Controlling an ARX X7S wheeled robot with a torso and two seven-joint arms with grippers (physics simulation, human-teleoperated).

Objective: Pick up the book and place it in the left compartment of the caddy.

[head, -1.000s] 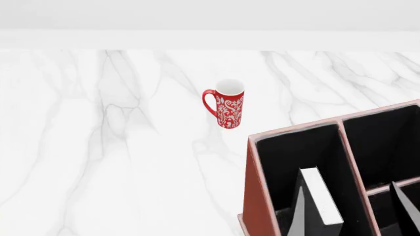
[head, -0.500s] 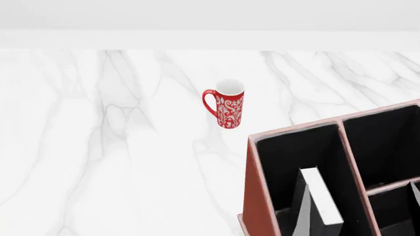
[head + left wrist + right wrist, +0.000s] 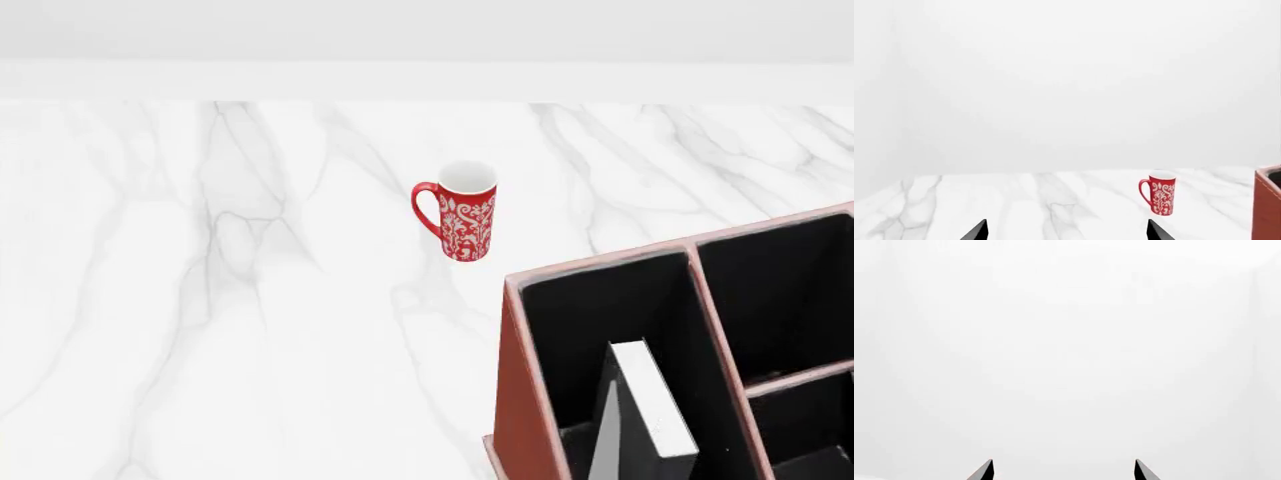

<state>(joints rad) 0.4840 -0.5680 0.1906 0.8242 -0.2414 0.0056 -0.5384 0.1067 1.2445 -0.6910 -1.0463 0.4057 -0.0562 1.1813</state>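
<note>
The caddy (image 3: 518, 400), reddish-brown with a black interior, stands at the lower right of the head view. The book (image 3: 650, 400) stands inside its left compartment (image 3: 601, 310), white page edges facing up and the dark cover beside them. Part of my right gripper shows in the head view. In the left wrist view my left gripper (image 3: 1066, 232) is open and empty over the marble table, with the caddy's edge (image 3: 1267, 205) at one side. In the right wrist view my right gripper (image 3: 1064, 471) is open and empty, facing a blank white wall.
A red mug (image 3: 462, 222) with a white pattern stands upright on the white marble table (image 3: 240, 300), beyond the caddy; it also shows in the left wrist view (image 3: 1159, 193). The caddy's two smaller sections (image 3: 781, 300) lie right of the book's slot.
A dark gripper finger that showed over the caddy's near right section has moved right to the edge of the head view. The book, mug and caddy have not moved.
</note>
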